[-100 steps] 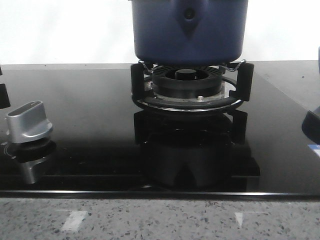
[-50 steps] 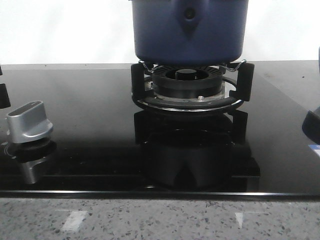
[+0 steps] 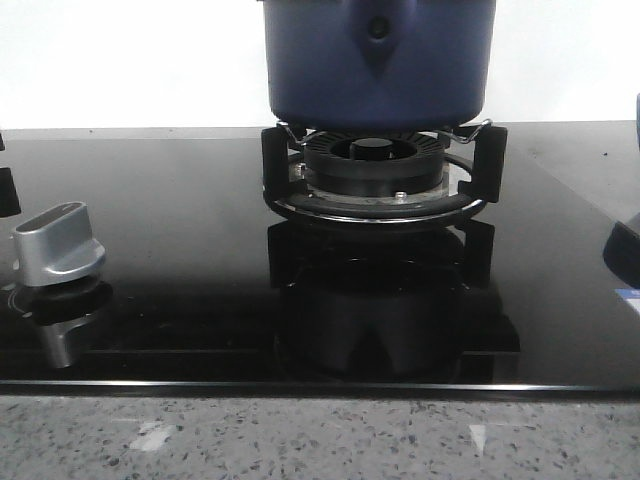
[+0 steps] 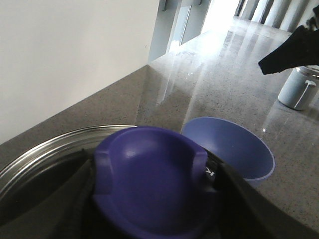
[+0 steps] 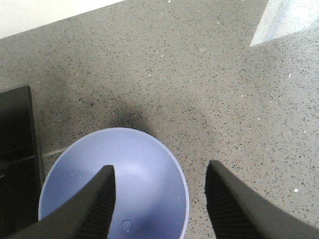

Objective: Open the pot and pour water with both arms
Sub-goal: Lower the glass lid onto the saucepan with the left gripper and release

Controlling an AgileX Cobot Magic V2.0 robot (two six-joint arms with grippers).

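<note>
From the front camera I see the dark-blue pot (image 3: 378, 60) sitting on the black pan support (image 3: 384, 170) of a gas burner (image 3: 374, 160), its pointed handle mount facing me. The burner is set in a glossy black glass cooktop (image 3: 180, 250) that mirrors it. A silver control knob (image 3: 58, 240) stands near the cooktop's left edge. A speckled grey desk (image 3: 320, 440) runs along the front.

My left wrist camera looks down over the pot's shiny metal rim (image 4: 35, 154). A rounded purple handle (image 4: 149, 184) fills the lower part of that picture, and the dark fingers (image 4: 75, 199) of my left end effector (image 4: 154, 209) sit against both of its sides, so the end effector looks clamped on it. A pale blue bowl (image 4: 234, 149) rests on the desk just beyond the pot, and a small grey cup (image 4: 299, 87) stands well apart from it.

My right end effector (image 5: 159, 199) hangs over the same bowl (image 5: 139, 189), its two dark fingers (image 5: 97, 204) spread apart and gripping nothing.
</note>
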